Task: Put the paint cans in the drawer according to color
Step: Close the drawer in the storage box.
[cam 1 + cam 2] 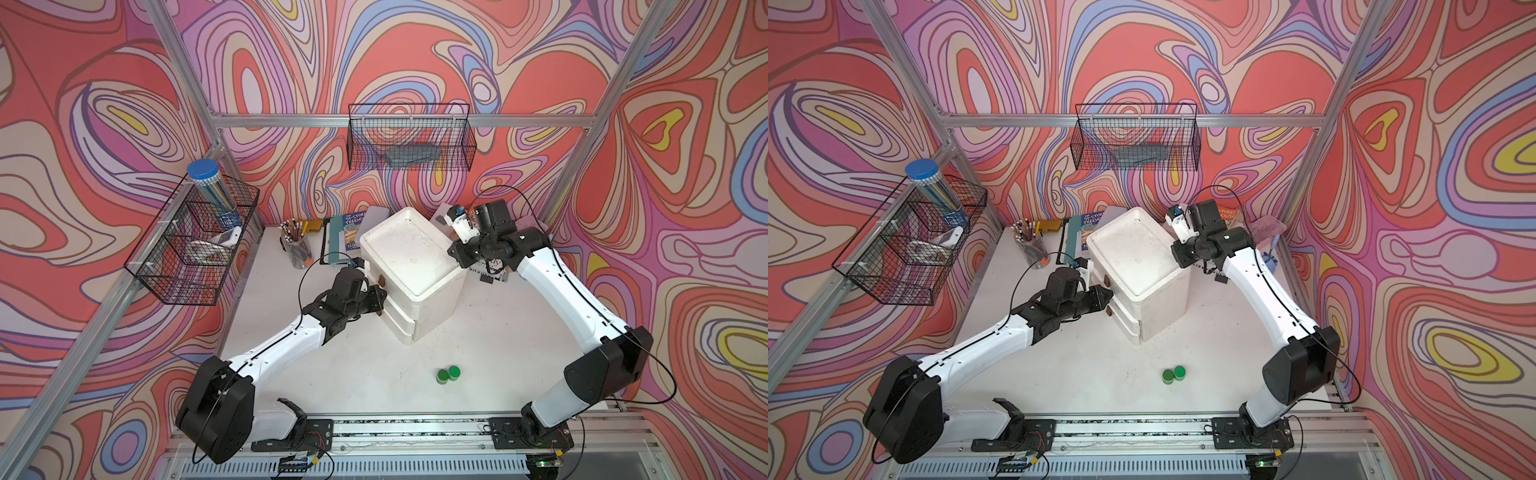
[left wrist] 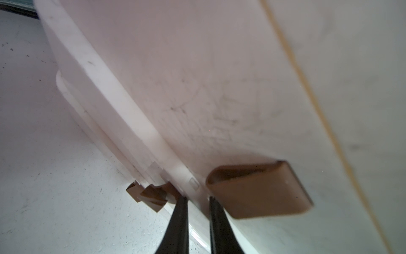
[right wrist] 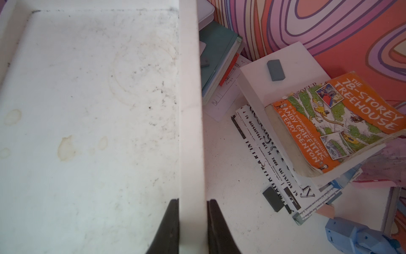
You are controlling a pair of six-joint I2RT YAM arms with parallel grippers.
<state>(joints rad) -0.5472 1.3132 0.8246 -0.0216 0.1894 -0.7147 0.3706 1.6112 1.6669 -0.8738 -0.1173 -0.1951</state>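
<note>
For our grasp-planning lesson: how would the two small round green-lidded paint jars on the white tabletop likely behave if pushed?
The green-lidded paint jars stand upright, so they would probably slide, not roll. They look small and squat, so likely light and hard to tip. They appear to touch, so nudging one probably moves both.

Both top views are set high over the front of the table (image 1: pixel 357 361), looking steeply down toward the back wall (image 1: pixel 374 62) and taking in the whole cell. The two share nearly everything, shifted slightly sideways. The left wrist view is very close to the drawer unit (image 2: pixel 219 88), looking along its front. The right wrist view is close above the unit's top, facing down across it to the books (image 3: pixel 340 123) beyond. All four views show the unit.
</note>
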